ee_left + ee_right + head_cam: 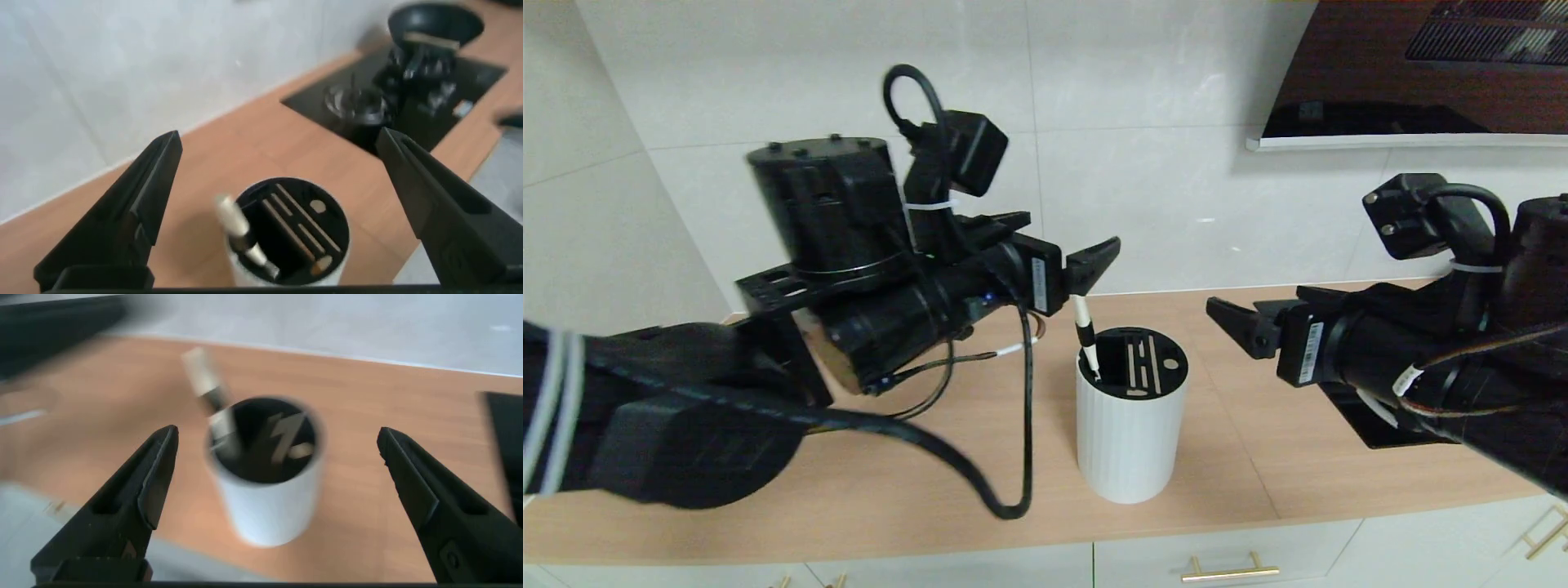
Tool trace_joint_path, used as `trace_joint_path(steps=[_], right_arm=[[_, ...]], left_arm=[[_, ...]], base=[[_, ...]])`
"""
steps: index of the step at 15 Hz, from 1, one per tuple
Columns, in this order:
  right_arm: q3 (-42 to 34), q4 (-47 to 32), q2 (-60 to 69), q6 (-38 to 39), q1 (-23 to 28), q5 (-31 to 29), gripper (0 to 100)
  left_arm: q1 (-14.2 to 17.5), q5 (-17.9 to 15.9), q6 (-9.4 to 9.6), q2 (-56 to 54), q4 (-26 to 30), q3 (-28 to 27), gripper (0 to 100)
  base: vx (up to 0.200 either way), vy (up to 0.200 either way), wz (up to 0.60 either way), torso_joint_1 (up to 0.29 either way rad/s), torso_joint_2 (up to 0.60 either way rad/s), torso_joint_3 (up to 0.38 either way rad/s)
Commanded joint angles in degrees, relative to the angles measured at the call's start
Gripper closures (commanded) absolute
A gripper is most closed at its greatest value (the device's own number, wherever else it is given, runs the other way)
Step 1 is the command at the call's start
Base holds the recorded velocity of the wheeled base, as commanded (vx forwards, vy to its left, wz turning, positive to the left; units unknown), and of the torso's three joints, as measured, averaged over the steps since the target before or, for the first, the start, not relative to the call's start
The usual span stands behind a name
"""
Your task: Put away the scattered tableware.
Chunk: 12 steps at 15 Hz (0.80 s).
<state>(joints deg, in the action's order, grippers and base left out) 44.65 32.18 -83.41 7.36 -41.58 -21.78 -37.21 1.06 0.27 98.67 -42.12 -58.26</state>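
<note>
Head view. A slim utensil with a white handle and a black band (1085,331) stands with its working end down in an outer slot of a white ribbed cylindrical holder with a black slotted lid (1127,441), its handle leaning towards the robot's left. The holder rests upright on the light wooden worktop (890,482).

The left tool (1054,241) hangs just above the handle top with its fingers apart. The right tool (1254,318) sits to the holder's right, level with its lid, also spread and gripping nothing.

Handling, as a judgement: the utensil looks light, stiff and smooth, so it may slip or swivel under a narrow pinch. The exposed white handle above the band is one place to take hold of it. The tall, narrow holder may tip if the handle is pushed sideways.

Left wrist view. The utensil (241,233) lies clear of both fingers of the left tool (278,139), a gap the head view leaves in doubt. The lid's other long slots look vacant. A black hob carrying a dark pan (409,82) lies further along the worktop.

Right wrist view. The right tool (274,433) frames the holder (270,498) from the side, well apart from it. What kind of utensil it is stays hidden in the slot.
</note>
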Motion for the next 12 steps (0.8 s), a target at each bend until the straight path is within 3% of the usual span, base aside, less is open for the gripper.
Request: trace_joint_path(steps=[1, 2, 3, 4, 6, 8, 10, 12], right_arm=[[-3.3, 0.0, 3.9, -0.2, 4.6, -0.6, 0], [-6.6, 0.0, 7.6, -0.2, 6.1, -1.9, 0], [-8.0, 0.0, 9.4, -0.2, 6.7, -2.4, 0], [-13.7, -0.2, 18.6, -0.2, 12.1, -2.7, 0], [-17.4, -0.9, 29.5, -0.2, 20.6, 0.9, 0], [-20.2, -5.1, 40.0, -0.4, 26.8, 5.7, 0], [-20.4, -17.0, 52.1, -4.0, 27.2, 6.2, 0], [-18.2, -26.3, 61.3, -8.2, 27.4, 6.1, 0]], left_arm=[[4.2, 1.2, 0.00, -19.4, -3.8, 15.0, 0], [6.4, 1.2, 0.00, -26.6, -3.7, 20.1, 0], [7.2, 1.2, 0.00, -29.2, -3.4, 21.8, 0], [12.0, 1.2, 0.00, -40.0, -0.1, 27.4, 0], [17.6, 1.0, -0.27, -53.3, 9.4, 30.9, 0], [18.5, 0.9, -0.71, -68.6, 26.2, 31.3, 0], [18.7, 1.1, -1.06, -79.9, 41.1, 29.6, 0], [22.8, 0.6, -2.03, -85.4, 46.2, 30.4, 0]], base=[[0.000, 0.000, 0.00, 0.000, 0.00, 0.000], [0.000, 0.000, 0.00, 0.000, 0.00, 0.000], [0.000, 0.000, 0.00, 0.000, 0.00, 0.000], [0.000, 0.000, 0.00, 0.000, 0.00, 0.000], [0.000, 0.000, 0.00, 0.000, 0.00, 0.000], [0.000, 0.000, 0.00, 0.000, 0.00, 0.000], [0.000, 0.000, 0.00, 0.000, 0.00, 0.000], [0.000, 0.000, 0.00, 0.000, 0.00, 0.000]])
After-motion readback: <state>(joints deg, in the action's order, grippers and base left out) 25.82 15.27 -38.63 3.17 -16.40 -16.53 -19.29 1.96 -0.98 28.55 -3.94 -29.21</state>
